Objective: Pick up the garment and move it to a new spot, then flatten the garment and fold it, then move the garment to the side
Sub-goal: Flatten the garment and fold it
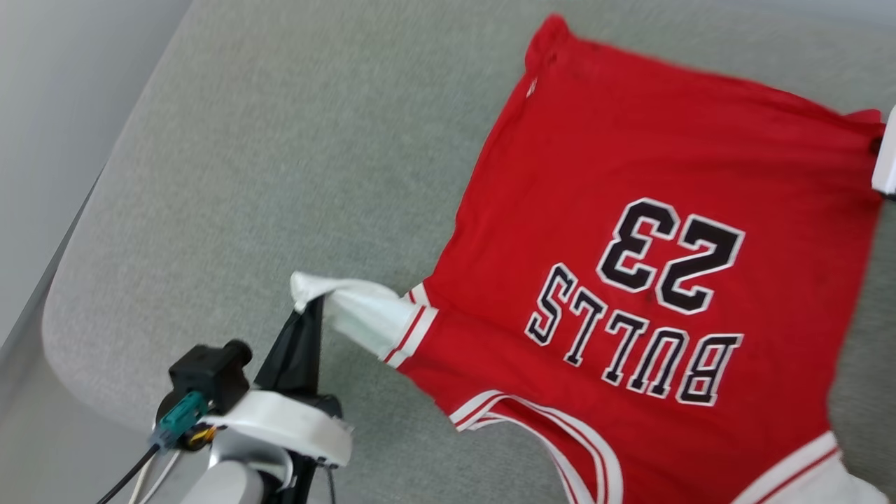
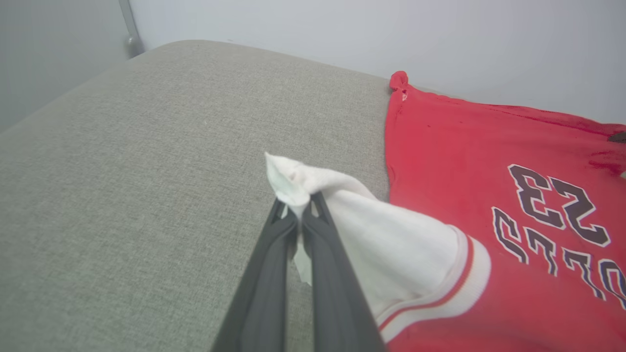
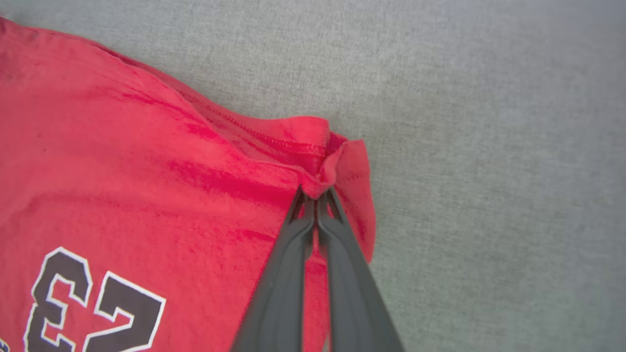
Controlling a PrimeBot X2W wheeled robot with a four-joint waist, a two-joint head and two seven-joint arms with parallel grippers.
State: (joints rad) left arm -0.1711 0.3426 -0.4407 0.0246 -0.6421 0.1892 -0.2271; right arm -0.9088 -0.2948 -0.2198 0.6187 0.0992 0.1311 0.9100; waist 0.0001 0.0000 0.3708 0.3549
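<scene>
Left end effector: my fingers were closed on the tip of the white sleeve | right end effector: I pinched a red hem corner | garment: lay spread, lettering up, on the grey cushion, stretched between my two grips

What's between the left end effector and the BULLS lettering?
From the left end effector, shut on the white sleeve tip: sleeve cloth, striped trim, then plain red garment cloth up to the BULLS lettering. Shows in head and left wrist views.
</scene>
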